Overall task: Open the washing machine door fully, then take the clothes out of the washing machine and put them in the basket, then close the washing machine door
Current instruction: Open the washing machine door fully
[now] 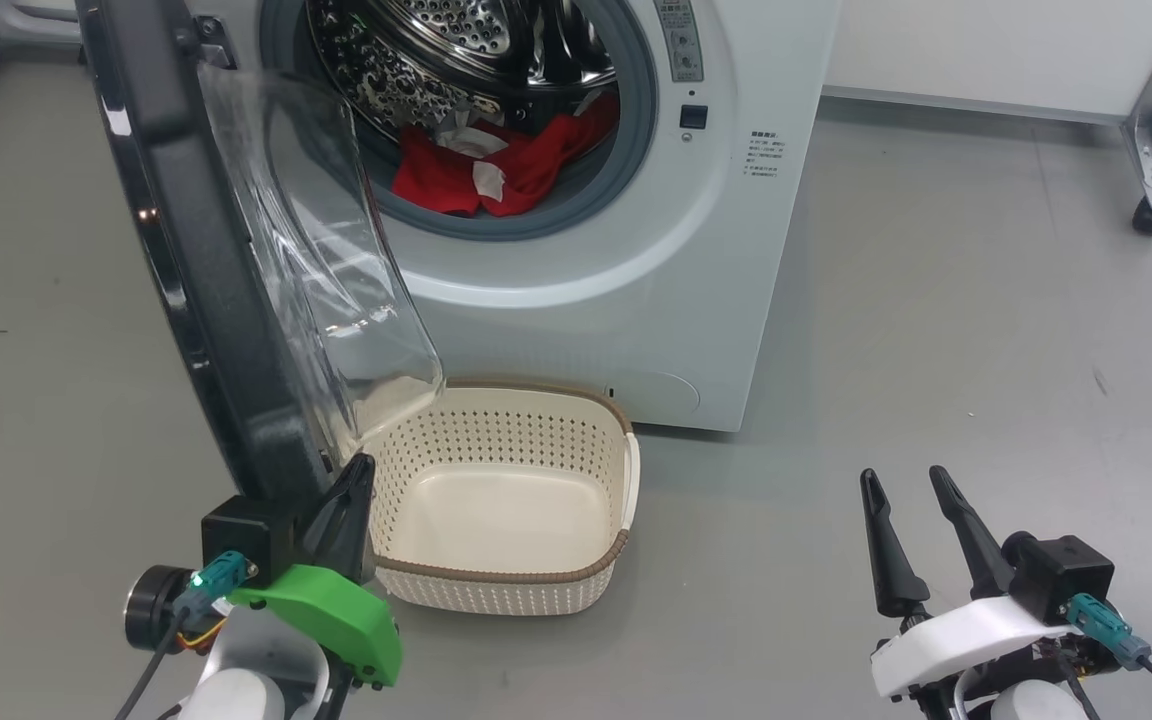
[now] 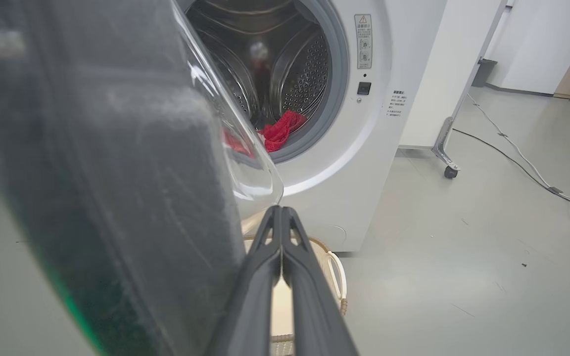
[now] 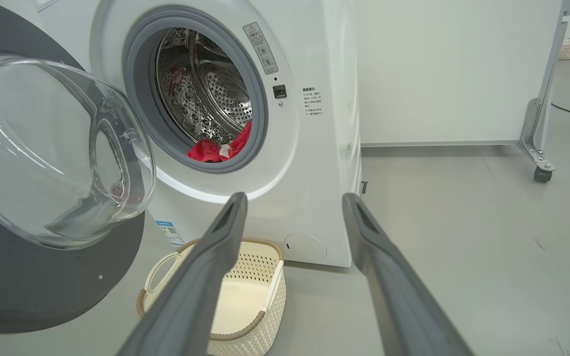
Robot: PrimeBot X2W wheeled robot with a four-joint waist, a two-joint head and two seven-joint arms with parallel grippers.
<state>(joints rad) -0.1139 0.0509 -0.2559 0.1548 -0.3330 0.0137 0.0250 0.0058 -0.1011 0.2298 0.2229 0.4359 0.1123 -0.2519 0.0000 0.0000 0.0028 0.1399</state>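
Door (image 1: pixel 186 250) edge stands just beside the closed left gripper (image 1: pixel 361 464); right gripper (image 1: pixel 904 474) gapes above floor (image 1: pixel 936 330).

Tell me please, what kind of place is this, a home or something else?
Probably a lab or test room, not a home: a washing machine stands on a bare grey floor, beside a white partition on caster wheels, with loose cables across the floor.
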